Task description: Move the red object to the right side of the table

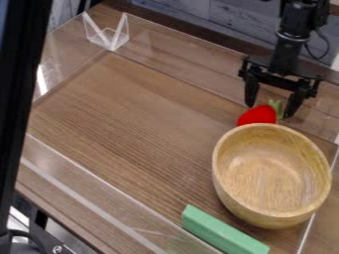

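Observation:
The red object, a small round toy fruit, lies on the brown wood-grain table just behind the wooden bowl. My gripper hangs straight down right above and slightly behind it, jaws open, black fingers spread to either side of the fruit's top. Nothing is gripped. The fruit's upper edge partly hides the finger tips.
A large wooden bowl sits at the front right. A flat green block lies near the front edge. Low clear acrylic walls edge the table, with a clear bracket at the back left.

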Robot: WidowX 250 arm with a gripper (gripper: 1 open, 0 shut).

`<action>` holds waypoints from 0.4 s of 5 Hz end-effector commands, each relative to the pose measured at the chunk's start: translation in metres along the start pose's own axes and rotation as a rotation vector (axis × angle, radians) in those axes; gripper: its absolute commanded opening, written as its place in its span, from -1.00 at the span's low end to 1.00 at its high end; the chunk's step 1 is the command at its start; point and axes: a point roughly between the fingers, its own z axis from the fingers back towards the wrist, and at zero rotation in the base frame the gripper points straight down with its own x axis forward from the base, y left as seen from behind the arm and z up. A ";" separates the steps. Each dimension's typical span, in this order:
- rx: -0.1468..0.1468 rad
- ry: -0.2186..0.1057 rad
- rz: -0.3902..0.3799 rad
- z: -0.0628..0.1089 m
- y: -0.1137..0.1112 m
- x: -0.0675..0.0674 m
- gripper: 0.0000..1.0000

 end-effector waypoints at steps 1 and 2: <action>-0.026 -0.089 0.055 0.030 -0.003 0.007 1.00; -0.019 -0.091 0.038 0.017 0.001 0.004 1.00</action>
